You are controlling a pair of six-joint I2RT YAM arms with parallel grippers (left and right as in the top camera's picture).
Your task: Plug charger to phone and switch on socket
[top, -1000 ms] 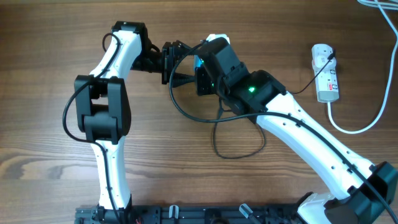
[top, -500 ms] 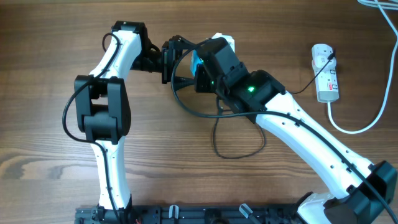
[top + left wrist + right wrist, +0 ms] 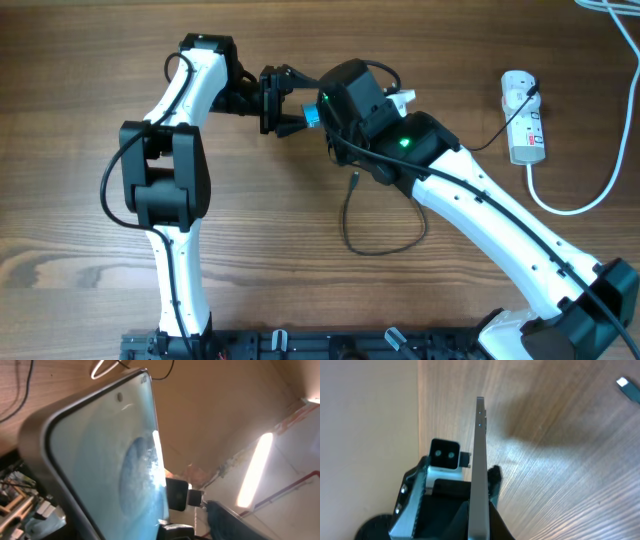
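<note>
The phone (image 3: pixel 313 117) with its cyan screen is held on edge above the table, mostly hidden under the arms. My right gripper (image 3: pixel 325 120) is shut on it; in the right wrist view the phone (image 3: pixel 479 460) stands edge-on between my fingers (image 3: pixel 481 527). My left gripper (image 3: pixel 298 102) is spread open with its fingers either side of the phone's other end; the screen (image 3: pixel 110 460) fills the left wrist view. The charger (image 3: pixel 385 245) lies looped on the table, its tip (image 3: pixel 353 183) loose, also seen in the right wrist view (image 3: pixel 625 383). The socket (image 3: pixel 525 130) lies far right.
A thick white cord (image 3: pixel 590 200) curves from the socket toward the right edge and back corner. The charger's black plug (image 3: pixel 522 88) sits in the socket's top end. The arm bases stand at the table's front edge.
My right wrist has rotated with the phone in it. The black cable loop has not moved; its tip now shows on the table. The left arm has not moved.
</note>
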